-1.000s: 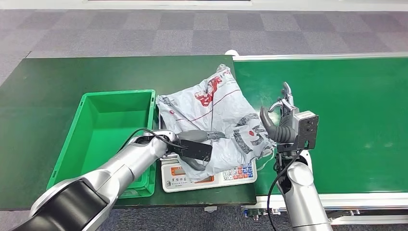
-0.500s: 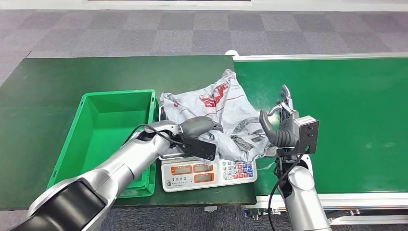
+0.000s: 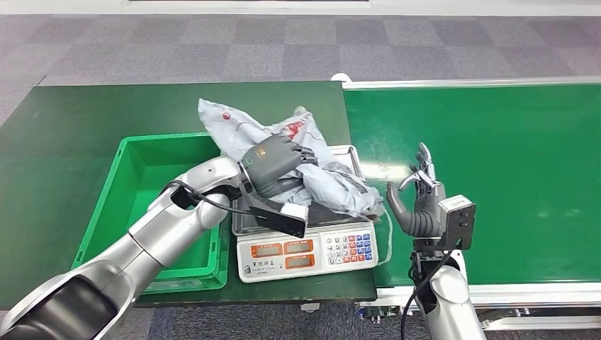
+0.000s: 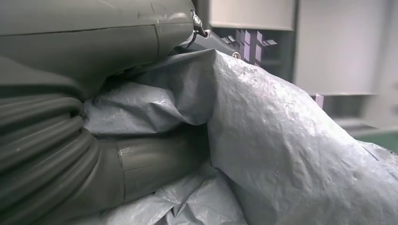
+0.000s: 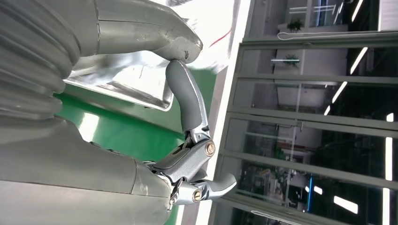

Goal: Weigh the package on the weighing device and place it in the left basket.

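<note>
The left hand (image 3: pixel 273 164) grasped the crinkly grey plastic package (image 3: pixel 312 177) above the silver scale (image 3: pixel 305 237) (beside the green plastic basket (image 3: pixel 124 205)), probably to carry it there. The right hand (image 3: pixel 418 202) hung released.

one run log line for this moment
left hand: grips crumpled grey plastic package above scale tray | right hand: open, holds nothing | green plastic basket: no package in it yet
</note>
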`<state>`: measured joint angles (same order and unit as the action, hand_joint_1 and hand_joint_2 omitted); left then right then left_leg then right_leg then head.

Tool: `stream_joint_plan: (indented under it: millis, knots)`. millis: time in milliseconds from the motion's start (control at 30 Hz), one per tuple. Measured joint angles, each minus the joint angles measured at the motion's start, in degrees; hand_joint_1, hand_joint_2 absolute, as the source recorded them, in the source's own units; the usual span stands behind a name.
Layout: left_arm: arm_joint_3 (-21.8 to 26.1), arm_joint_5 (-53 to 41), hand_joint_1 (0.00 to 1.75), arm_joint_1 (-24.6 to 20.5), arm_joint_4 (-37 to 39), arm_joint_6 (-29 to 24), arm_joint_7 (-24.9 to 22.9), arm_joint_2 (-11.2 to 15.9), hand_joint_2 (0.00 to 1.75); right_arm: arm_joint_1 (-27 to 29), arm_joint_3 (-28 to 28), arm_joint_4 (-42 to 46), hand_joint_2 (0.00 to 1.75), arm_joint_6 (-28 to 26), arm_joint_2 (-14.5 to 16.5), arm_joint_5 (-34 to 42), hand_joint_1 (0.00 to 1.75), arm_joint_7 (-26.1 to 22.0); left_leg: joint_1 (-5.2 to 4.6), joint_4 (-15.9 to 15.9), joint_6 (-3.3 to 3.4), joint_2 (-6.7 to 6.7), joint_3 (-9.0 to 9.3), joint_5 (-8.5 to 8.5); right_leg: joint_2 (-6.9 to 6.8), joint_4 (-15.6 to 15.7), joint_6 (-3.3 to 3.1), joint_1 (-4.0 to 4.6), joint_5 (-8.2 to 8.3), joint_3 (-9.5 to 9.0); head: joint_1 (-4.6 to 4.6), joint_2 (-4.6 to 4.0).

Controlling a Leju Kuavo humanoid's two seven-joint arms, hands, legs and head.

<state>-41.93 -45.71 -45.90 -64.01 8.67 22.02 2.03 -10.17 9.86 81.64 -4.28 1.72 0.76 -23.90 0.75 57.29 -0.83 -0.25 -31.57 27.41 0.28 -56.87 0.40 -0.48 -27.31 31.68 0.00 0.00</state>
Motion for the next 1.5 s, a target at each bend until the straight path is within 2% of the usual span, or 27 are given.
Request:
stream_joint_plan:
  millis: [133,233,333,467,533,600,667,767,900,933,1033,1067,1167,1333,1500]
  knots:
    - [1.6,-7.8,1.75,2.4,1.0,-8.6,-3.6,4.9,1.75,2.5,-1.1,2.5,1.75,-0.2,-0.3,-0.8,0.00,0.0,0.00,0.0,-0.03,0.03,0.01,-0.02,0.06,-0.1,-0.02,0.00,-0.01,0.03,0.01,0.01]
    - [5.3,-12.9,1.75,4.8,3.5,-14.1,-5.3,8.3,1.75,4.4,-2.1,4.2,1.75,-0.1,-0.3,-1.4,0.00,0.0,0.00,0.0,-0.04,0.13,0.00,-0.02,0.14,-0.1,-0.04,0.00,-0.02,0.11,-0.01,0.01]
    - [9.7,-16.1,1.75,7.0,5.4,-16.8,-5.7,10.6,1.75,5.8,-3.0,5.5,1.75,-0.1,-0.4,-1.8,0.00,0.0,0.00,0.0,-0.06,0.13,-0.02,-0.04,0.13,-0.1,-0.06,0.01,-0.03,0.17,-0.02,0.00]
    - [12.9,-18.0,1.75,8.4,6.3,-17.1,-6.1,11.7,1.75,6.3,-3.4,6.2,1.75,-0.1,-0.4,-2.0,0.00,0.0,0.00,0.0,-0.07,0.06,-0.07,-0.04,0.05,-0.2,-0.09,0.00,-0.06,0.16,0.00,0.00]
    - [14.4,-21.6,1.75,9.4,6.7,-18.6,-10.4,12.2,1.75,6.6,-3.5,6.5,1.75,-0.1,-0.4,-2.2,0.00,0.0,0.00,0.0,-0.08,0.09,-0.09,-0.04,0.09,-0.2,-0.10,-0.01,-0.05,0.14,0.02,0.00]
    - [17.1,-27.1,1.75,11.2,7.1,-21.9,-16.8,13.0,1.75,7.6,-3.8,7.4,1.75,-0.3,-0.3,-2.6,0.00,-0.1,0.00,0.0,-0.13,0.27,-0.05,0.01,0.27,-0.2,-0.12,-0.01,-0.04,0.17,0.02,0.00]
    - [21.2,-31.4,1.75,13.6,7.8,-25.1,-19.6,14.1,1.75,9.1,-4.3,8.5,1.75,-0.5,-0.3,-2.9,0.00,-0.2,-0.01,0.0,-0.18,0.45,-0.02,0.04,0.48,-0.2,-0.14,0.00,-0.03,0.26,-0.01,0.00]
    - [27.1,-34.2,1.75,16.9,8.4,-26.6,-20.0,14.8,1.75,10.7,-5.1,9.9,1.75,-0.7,-0.3,-3.3,0.00,-0.2,-0.02,0.0,-0.19,0.40,-0.08,0.04,0.44,-0.2,-0.18,0.02,-0.06,0.33,0.00,0.00]
    - [33.7,-35.6,1.75,22.5,6.6,-24.8,-20.0,14.9,1.75,12.6,-5.9,11.4,1.75,-0.6,-0.2,-4.0,0.00,-0.2,-0.02,0.0,-0.22,0.42,-0.10,0.06,0.43,-0.2,-0.23,0.04,-0.10,0.37,-0.01,0.00]
    - [35.0,-36.2,1.69,23.6,6.0,-24.0,-19.9,14.8,1.75,12.9,-6.1,11.6,1.75,-0.5,-0.1,-4.2,0.00,-0.2,-0.02,0.0,-0.22,0.42,-0.10,0.07,0.45,-0.2,-0.23,0.03,-0.10,0.38,0.00,0.00]
    - [38.2,-38.2,0.38,25.8,4.0,-21.9,-20.6,14.1,1.75,13.2,-6.2,12.0,1.75,-0.3,0.2,-5.2,0.00,0.0,-0.03,-0.1,-0.23,0.41,-0.08,0.07,0.43,-0.2,-0.23,-0.01,-0.10,0.36,0.00,0.01]
    - [39.0,-38.9,0.00,26.4,3.2,-21.5,-21.1,13.8,1.75,13.2,-6.2,12.1,1.75,-0.3,0.4,-5.5,0.00,0.1,-0.03,-0.1,-0.22,0.40,-0.06,0.07,0.42,-0.2,-0.23,-0.03,-0.10,0.35,-0.01,0.01]
    - [40.4,-36.7,0.00,29.0,-0.7,-20.2,-20.2,12.5,1.75,13.2,-6.2,12.1,1.75,-0.3,1.0,-6.5,0.00,0.7,-0.05,-0.1,-0.22,0.41,-0.03,0.07,0.42,-0.2,-0.23,-0.04,-0.10,0.33,-0.01,0.00]
    - [40.5,-21.6,0.00,33.6,-8.7,-16.7,-12.8,10.5,1.75,13.0,-6.2,12.1,1.75,-0.4,1.1,-7.4,0.00,1.3,-0.04,0.0,-0.22,0.32,-0.11,0.06,0.31,-0.2,-0.23,-0.01,-0.10,0.34,0.00,0.00]
    - [40.4,-16.9,0.00,35.1,-13.2,-15.4,-11.5,9.8,1.75,12.9,-6.2,12.1,1.75,-0.6,1.1,-7.5,0.00,1.6,-0.04,0.0,-0.22,0.30,-0.11,0.06,0.26,-0.2,-0.23,0.00,-0.10,0.34,0.00,0.00]
